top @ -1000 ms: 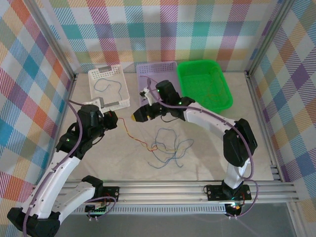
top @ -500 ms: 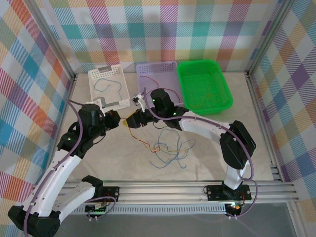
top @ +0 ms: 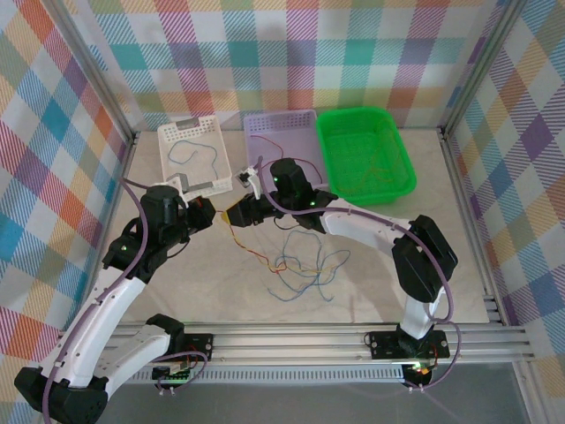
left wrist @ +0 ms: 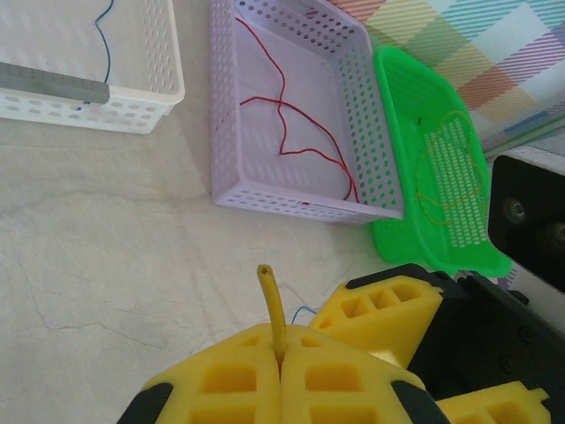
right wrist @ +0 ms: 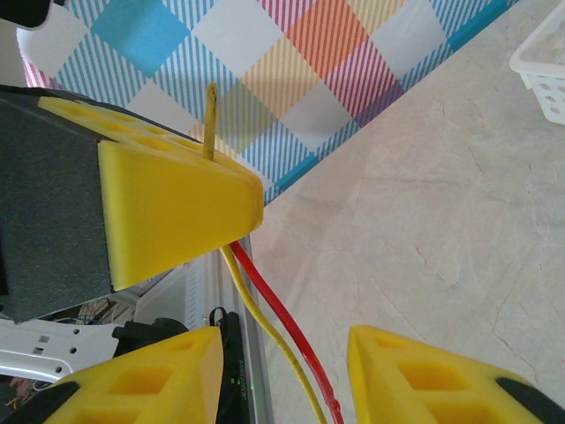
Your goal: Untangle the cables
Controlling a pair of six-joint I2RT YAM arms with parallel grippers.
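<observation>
The tangle (top: 305, 265) of blue, red and yellow wires lies on the table (top: 221, 283), at 5 o'clock from the grippers. The left gripper (left wrist: 281, 353) pinches a yellow wire (left wrist: 272, 299) between fingers pressed together. At its 3 o'clock, the right gripper (right wrist: 287, 353) has its fingers spread, with the yellow wire and a red wire (right wrist: 282, 322) running between them. At 12 o'clock stand the white basket (top: 164, 141) with a blue wire (top: 188, 152), the purple basket (left wrist: 300, 203) and the green basket (left wrist: 397, 106).

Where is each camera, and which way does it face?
Top external: above, behind the left arm and right arm, facing down on the table.
Left wrist: faces the lilac basket, over its shut left fingers pinching a yellow cable.
Right wrist: faces the plaid wall, between its right fingers.
Shared: both wrist views show that cable.
</observation>
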